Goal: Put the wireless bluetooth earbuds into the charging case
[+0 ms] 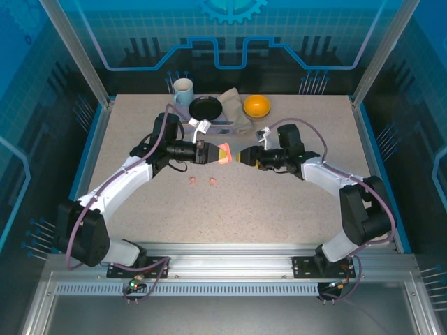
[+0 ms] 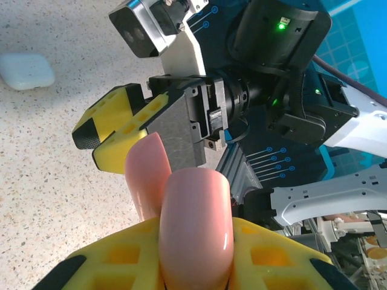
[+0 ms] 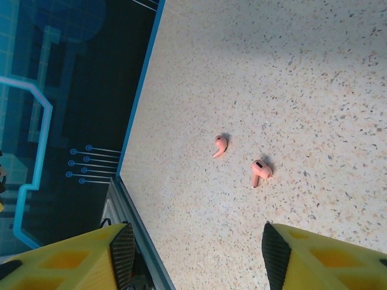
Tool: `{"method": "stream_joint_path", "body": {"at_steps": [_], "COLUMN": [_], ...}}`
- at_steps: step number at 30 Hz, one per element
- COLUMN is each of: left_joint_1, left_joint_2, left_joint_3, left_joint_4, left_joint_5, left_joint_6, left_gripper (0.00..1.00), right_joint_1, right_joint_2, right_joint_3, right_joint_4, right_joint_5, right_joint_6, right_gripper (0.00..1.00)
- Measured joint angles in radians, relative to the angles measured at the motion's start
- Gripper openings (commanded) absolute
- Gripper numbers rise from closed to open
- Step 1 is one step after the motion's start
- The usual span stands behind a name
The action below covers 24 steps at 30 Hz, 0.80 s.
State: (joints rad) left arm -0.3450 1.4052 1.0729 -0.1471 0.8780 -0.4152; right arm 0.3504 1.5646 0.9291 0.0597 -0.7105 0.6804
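Two-armed workcell: blue translucent walls (image 1: 314, 35) enclose a speckled beige table (image 1: 279, 202). Above its centre the left gripper (image 1: 209, 152) clamps a pink charging case (image 1: 224, 153), and the right gripper (image 1: 245, 156), fingers parted and empty, faces it closely. On the bare tabletop just nearer lie one salmon-pink earbud (image 1: 192, 181) and, beside it, a second earbud (image 1: 212, 181).

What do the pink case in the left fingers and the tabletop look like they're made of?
Pink case: probably smooth, glossy plastic, judging by the even colour, rounded edges and a bright highlight along its side.
Tabletop: a hard, matte surface with fine dark and tan flecks and no glare. It could be stone-look composite or laminate; the look doesn't settle which.
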Motion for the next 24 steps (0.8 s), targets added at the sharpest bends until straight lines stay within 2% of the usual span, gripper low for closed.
{"method": "stream_joint_path", "body": {"at_steps": [5,10,13,24], "left_joint_1": [0.000,0.000,0.000,0.000], "left_joint_2": [0.000,0.000,0.001,0.003], "left_joint_3": [0.000,0.000,0.000,0.014], "left_joint_4": [0.010,0.018,0.021,0.026], "left_joint_5": [0.003,0.009,0.010,0.010], "left_joint_6": [0.000,0.000,-0.001,-0.002], "left_gripper": [0.02,0.02,0.02,0.02], "right_joint_1": [-0.006,-0.009,-0.008,0.048], "right_joint_2": [-0.083,-0.151,-0.151,-0.122], "right_joint_3": [0.000,0.001,0.003,0.066], "right_joint_4": [-0.006,-0.003,-0.003,0.003], "right_joint_5": [-0.028,-0.098,-0.126,-0.138], "right_joint_6": [0.000,-0.005,-0.005,-0.004], "right_gripper": [0.59,0.50,0.46,0.42]}}
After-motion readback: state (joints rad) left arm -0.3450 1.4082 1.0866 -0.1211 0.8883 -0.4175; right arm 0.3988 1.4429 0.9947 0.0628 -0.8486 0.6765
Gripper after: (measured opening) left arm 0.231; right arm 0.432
